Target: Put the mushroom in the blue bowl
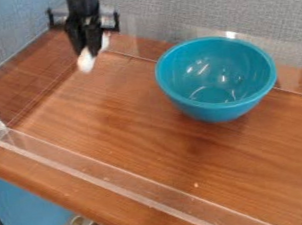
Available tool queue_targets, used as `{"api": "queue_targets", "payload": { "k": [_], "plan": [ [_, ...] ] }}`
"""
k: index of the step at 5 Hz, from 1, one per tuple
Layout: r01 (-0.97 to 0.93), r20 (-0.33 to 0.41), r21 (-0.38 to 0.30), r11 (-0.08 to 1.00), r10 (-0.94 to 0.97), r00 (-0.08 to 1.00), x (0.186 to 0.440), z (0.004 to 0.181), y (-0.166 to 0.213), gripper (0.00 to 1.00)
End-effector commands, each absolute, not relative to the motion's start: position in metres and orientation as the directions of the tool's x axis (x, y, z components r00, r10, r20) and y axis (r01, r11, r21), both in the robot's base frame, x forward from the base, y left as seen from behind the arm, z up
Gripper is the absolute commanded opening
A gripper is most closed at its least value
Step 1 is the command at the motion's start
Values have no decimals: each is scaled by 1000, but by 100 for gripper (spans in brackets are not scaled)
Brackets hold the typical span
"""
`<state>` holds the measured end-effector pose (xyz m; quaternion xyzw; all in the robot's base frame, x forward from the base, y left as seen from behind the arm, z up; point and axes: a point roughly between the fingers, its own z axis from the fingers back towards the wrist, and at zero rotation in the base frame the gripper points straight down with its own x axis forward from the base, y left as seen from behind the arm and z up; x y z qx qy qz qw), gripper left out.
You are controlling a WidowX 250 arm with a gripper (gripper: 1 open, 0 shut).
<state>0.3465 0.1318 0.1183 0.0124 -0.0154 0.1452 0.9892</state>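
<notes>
The mushroom (86, 60) hangs in the air at the back left of the wooden table, its cream-white stem showing below the fingers. My gripper (86, 50) points straight down and is shut around its middle, with its other end showing behind the fingers on the right. The shadow on the wood below shows it is clear of the surface. The blue bowl (215, 76) stands upright and empty on the table to the right of the gripper, well apart from it.
A low clear plastic wall (147, 185) runs around the wooden table (101, 129), along the front edge and the sides. A grey-blue fabric backdrop (171, 7) rises behind the table.
</notes>
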Motion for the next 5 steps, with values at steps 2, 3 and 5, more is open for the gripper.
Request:
{"api": "queue_targets", "payload": {
  "k": [2,3,5],
  "plan": [
    [-152,166,-56,987,160,973,371,193,61,0],
    [-84,144,-67,994,93,985,370,180,20,0],
    [0,89,-71,997,6,996,368,148,-22,0]
  ]
}}
